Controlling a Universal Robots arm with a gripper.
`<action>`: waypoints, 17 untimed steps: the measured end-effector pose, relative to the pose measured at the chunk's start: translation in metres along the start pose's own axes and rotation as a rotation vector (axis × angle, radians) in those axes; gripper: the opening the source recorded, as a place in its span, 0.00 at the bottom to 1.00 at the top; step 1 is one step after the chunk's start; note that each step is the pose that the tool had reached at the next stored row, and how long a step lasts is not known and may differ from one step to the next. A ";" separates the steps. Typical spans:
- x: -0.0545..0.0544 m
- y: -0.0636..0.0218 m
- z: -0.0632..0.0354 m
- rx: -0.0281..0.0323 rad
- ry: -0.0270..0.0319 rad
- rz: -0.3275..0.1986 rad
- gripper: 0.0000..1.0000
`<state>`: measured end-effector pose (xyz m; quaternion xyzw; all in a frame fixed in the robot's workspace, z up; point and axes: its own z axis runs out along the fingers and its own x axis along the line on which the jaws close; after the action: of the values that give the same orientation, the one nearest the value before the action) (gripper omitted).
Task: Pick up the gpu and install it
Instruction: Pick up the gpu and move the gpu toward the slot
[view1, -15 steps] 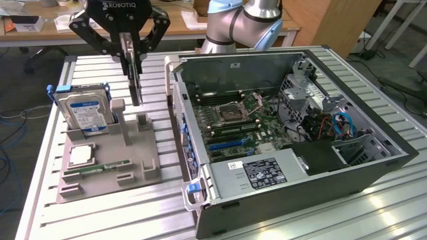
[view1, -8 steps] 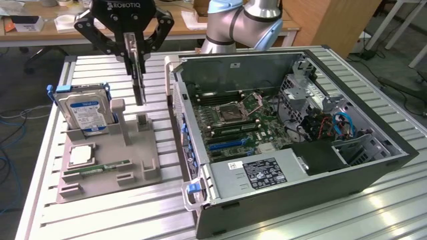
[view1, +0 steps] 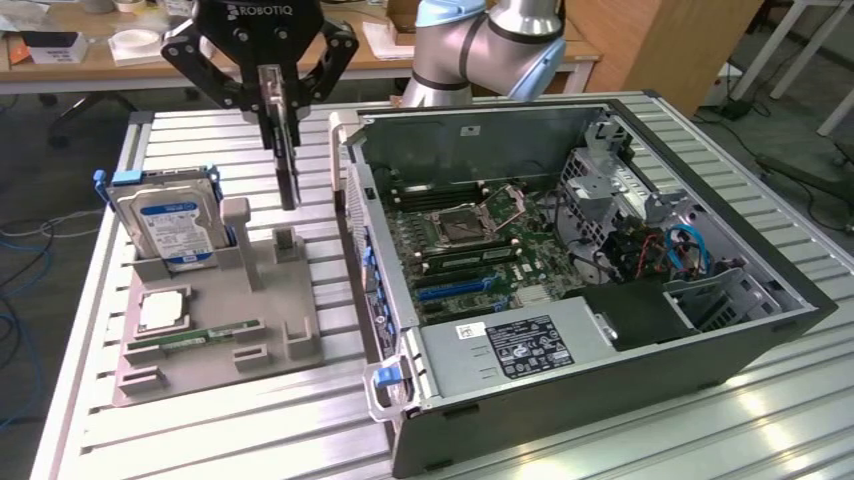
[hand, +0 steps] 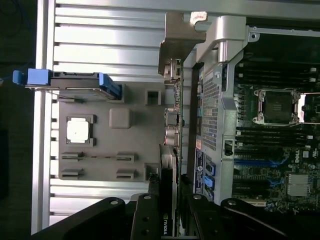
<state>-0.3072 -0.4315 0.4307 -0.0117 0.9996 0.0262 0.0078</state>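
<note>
my end effector (view1: 274, 100): clamped on gpu (view1: 287, 170) | gpu: hangs edge-down in my grip above holder (view1: 287, 340), beside case (view1: 601, 400) wall | step, I judge: carry | care: hold card vertical, firm, untwisted, well clear of that wall

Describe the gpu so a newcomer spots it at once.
Find the open computer case. On the exterior view's left of it, above the grey tray, the gripper holds the gpu upright. Unlike the blue-labelled hard drive standing in the tray, it hangs midair, thin and dark.
</note>
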 end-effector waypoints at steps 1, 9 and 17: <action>-0.001 0.0000 0.0000 0.0000 -0.0001 0.000 0.26; -0.009 -0.0002 0.0002 0.0000 -0.0001 0.000 0.26; -0.018 -0.0004 0.0003 0.0000 0.0000 0.000 0.26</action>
<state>-0.2892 -0.4315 0.4307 -0.0116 0.9996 0.0261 0.0079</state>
